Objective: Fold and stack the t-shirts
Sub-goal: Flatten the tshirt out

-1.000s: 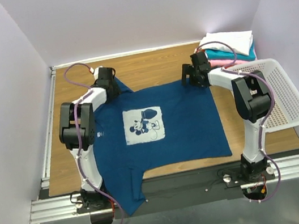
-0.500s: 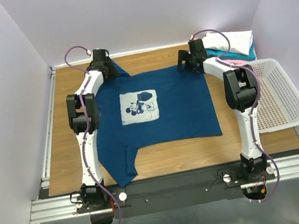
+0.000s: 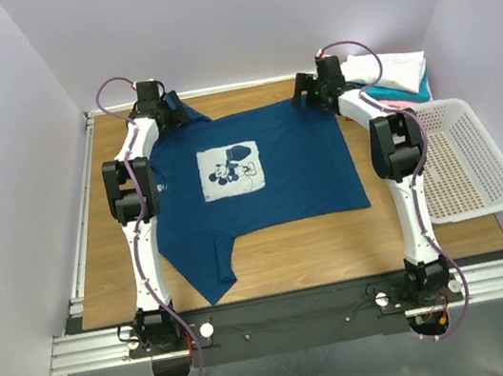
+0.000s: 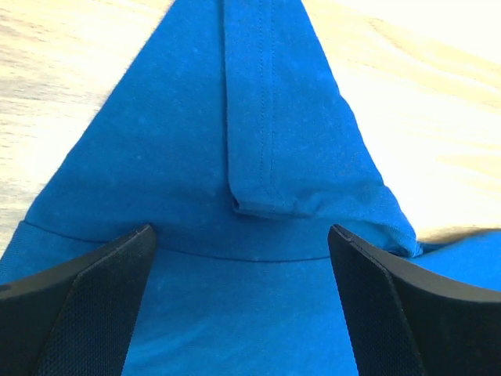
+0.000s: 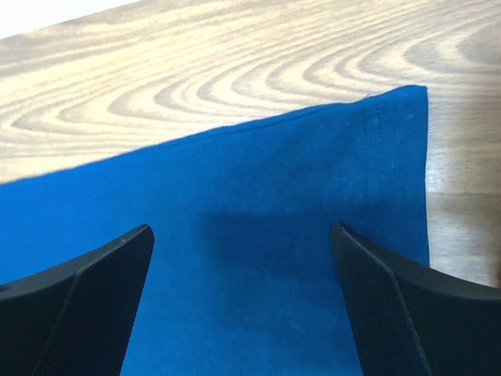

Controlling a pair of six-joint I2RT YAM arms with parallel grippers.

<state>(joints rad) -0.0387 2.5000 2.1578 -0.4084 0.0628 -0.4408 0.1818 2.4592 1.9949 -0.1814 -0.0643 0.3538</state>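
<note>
The navy t-shirt (image 3: 279,178) with the white mouse print (image 3: 231,170) lies spread flat on the wooden table, one sleeve pointing to the near left. My left gripper (image 3: 170,107) is over the shirt's far-left sleeve; in the left wrist view it (image 4: 243,231) is open with blue cloth (image 4: 258,117) lying between the fingers. My right gripper (image 3: 305,94) is over the far-right corner; in the right wrist view it (image 5: 243,231) is open above the hem (image 5: 258,180). Folded white (image 3: 388,67), teal (image 3: 408,86) and pink (image 3: 390,103) t-shirts are stacked at the far right.
A white perforated basket (image 3: 468,156) stands at the right edge, just near of the folded stack. Bare wood (image 3: 104,232) shows to the left of the shirt and along its near side. White walls close in the table on three sides.
Both arms have stretched farther away and dragged the navy shirt toward the far edge. Its near sleeve has come up off the front rail onto the table.
</note>
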